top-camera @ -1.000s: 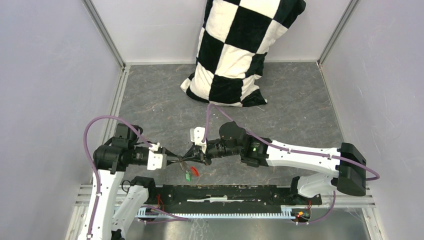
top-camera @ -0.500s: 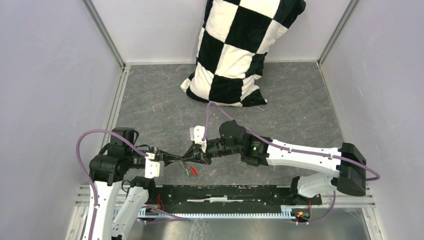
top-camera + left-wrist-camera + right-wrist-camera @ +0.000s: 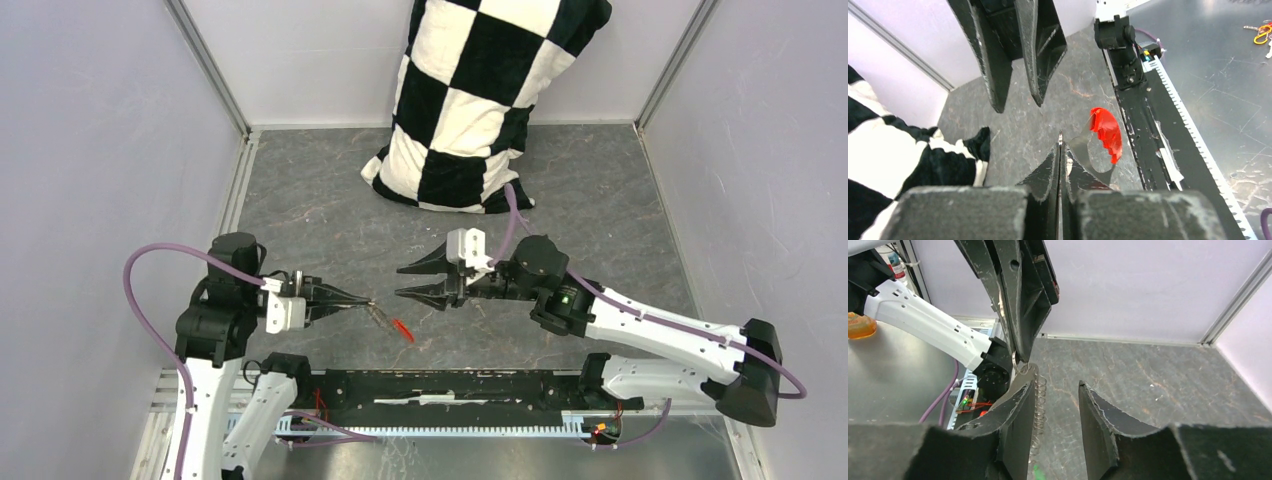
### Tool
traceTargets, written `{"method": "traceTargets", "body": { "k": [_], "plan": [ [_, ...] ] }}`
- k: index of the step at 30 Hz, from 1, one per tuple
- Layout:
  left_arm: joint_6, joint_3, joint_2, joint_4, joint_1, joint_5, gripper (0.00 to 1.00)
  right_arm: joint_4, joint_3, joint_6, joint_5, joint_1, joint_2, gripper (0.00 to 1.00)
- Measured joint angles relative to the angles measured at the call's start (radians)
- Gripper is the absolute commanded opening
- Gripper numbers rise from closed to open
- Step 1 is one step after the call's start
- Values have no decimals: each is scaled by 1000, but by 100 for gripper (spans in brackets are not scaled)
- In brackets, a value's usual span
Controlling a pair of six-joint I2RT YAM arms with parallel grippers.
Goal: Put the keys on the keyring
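The left pincer (image 3: 362,301) is clenched, its tips pinched on the thin wire of the keyring (image 3: 381,313). The keyring's red-and-grey fob (image 3: 1106,135) hangs just past those tips, on the side toward the black rail (image 3: 450,385) that runs along the near edge of the bench (image 3: 600,200). Whether the fob touches the bench cannot be told.

The right pincer (image 3: 400,282) is released, jaws apart and gripping nothing. It points at the left pincer from the right, near it but not touching, with bare bench showing in the gap between them. In the right wrist view a coil of wire (image 3: 1038,410) dangles from the left pincer's tips just beside the right pincer's left finger (image 3: 1015,415). A speck of green (image 3: 1036,471) shows at the bottom edge there, too small to tell what it is.

A black-and-white checked pillow (image 3: 470,100) leans against the back wall, well apart from both pincers, with open grey surface in front of it. Side walls (image 3: 100,150) close the bench in left and right; the left arm stands near the left one, and open bench lies right of the right pincer.
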Motion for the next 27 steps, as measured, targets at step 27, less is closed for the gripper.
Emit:
{"method": "traceTargets", "body": {
  "k": [27],
  "plan": [
    [-59, 97, 47, 51, -5, 62, 2, 301, -60, 48, -140, 25, 62, 37]
  ]
}}
